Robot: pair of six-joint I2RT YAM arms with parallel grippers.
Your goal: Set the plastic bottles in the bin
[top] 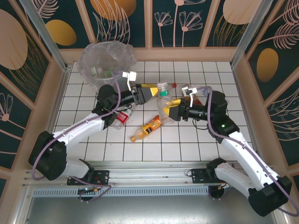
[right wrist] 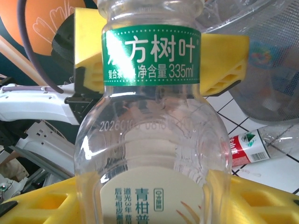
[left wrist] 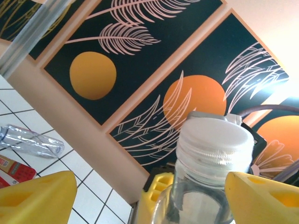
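Bright, even light falls from above; the arms cast soft, faint shadows on the white tiled surface (top: 163,149). Glare speckles the crinkled liner of the bin (top: 87,66) at 11 o'clock. Close to the left wrist lens, the yellow fingers (left wrist: 37,196) blur.

I see white links and chunky black joints on left arm (top: 81,126) and right arm (top: 238,149), a mauve cable (top: 118,95) looped along each. Left gripper (top: 154,92) and right gripper (top: 167,112) have blocky yellow fingers (left wrist: 37,196), white bracket (top: 128,75) on top; small green light (top: 223,125) on right arm.
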